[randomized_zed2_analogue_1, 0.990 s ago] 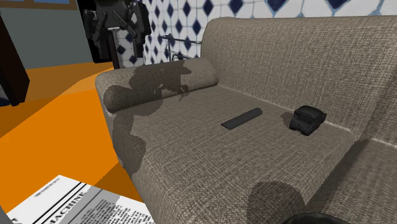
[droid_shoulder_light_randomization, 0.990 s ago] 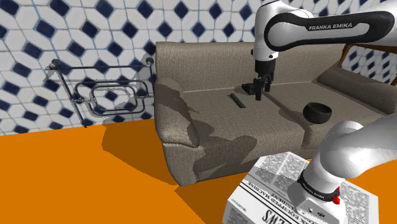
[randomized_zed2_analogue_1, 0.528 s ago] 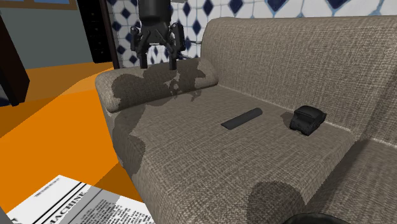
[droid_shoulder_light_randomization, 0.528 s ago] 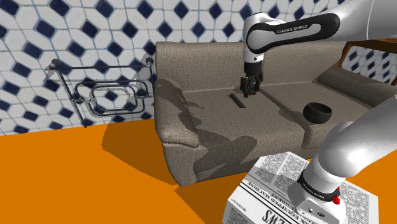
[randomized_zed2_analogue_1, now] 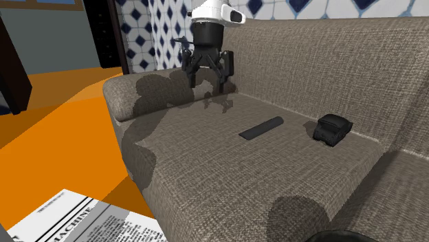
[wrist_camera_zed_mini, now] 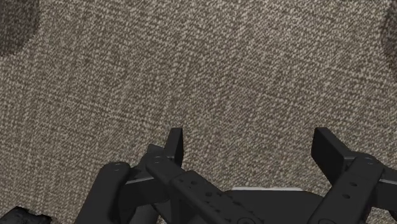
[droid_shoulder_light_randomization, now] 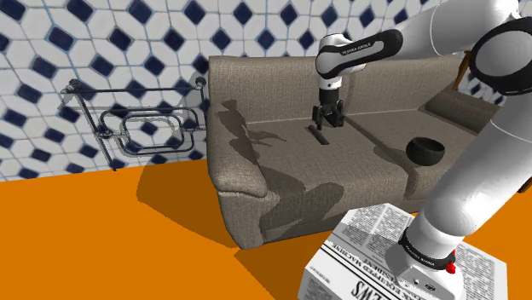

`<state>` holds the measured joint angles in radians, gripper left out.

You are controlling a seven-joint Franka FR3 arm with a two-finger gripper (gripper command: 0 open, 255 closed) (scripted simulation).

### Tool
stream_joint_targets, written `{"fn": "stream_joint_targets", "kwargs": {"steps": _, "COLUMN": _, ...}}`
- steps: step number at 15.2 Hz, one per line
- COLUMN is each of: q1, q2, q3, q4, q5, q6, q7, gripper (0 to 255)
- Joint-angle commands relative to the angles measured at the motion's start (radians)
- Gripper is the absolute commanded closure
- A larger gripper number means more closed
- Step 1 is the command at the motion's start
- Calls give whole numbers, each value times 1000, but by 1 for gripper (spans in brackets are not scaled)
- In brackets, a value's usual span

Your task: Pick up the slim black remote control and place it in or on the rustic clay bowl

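at the shoulder view's left, one chrome rack (droid_shoulder_light_randomization: 141, 129) against a blue-and-white tiled wall (droid_shoulder_light_randomization: 51, 60), above orange floor (droid_shoulder_light_randomization: 102, 230). further right, one grey woven sofa (droid_shoulder_light_randomization: 256, 166). flat on its seat cushion, one slim black remote (droid_shoulder_light_randomization: 320, 135). seen just above the remote's far end in this view, the gripper (droid_shoulder_light_randomization: 328, 122), pointing down from the white arm (droid_shoulder_light_randomization: 358, 49). cannot tell from here whether touching or apart. right again, one dark bowl (droid_shoulder_light_randomization: 425, 151), upright on the seat, well apart from the remote. at lower right, the stand (droid_shoulder_light_randomization: 375, 256), wrapped in newsprint.

in the second exterior view, from the left: the gripper (randomized_zed2_analogue_1: 207, 82) beside the sofa's rounded armrest (randomized_zed2_analogue_1: 158, 93), with two fingers (randomized_zed2_analogue_1: 188, 71) spread wide and nothing between them. to their right and nearer the camera, the remote (randomized_zed2_analogue_1: 262, 128), flat on the cushion and clearly apart from the fingertips. just right of that, one small black boxy object (randomized_zed2_analogue_1: 333, 129) near the backrest.

in the wrist view, two fingers (wrist_camera_zed_mini: 175, 145) standing far apart, the gripper (wrist_camera_zed_mini: 251, 149) over plain sofa weave.
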<state>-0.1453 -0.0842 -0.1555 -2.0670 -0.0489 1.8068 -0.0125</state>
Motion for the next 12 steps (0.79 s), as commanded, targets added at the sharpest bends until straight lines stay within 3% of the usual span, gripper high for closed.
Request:
{"fn": "stream_joint_targets", "kwargs": {"steps": 1, "q1": -15, "q2": 78, "q3": -18, "q4": 63, "q5": 21, "q6": 11, "q7": -2, "gripper": 0}}
{"fn": "stream_joint_targets", "kwargs": {"steps": 12, "q1": -131, "q2": 489, "q3": -81, "q4": 432, "q5": 167, "q6": 16, "q7": -16, "gripper": 0}}
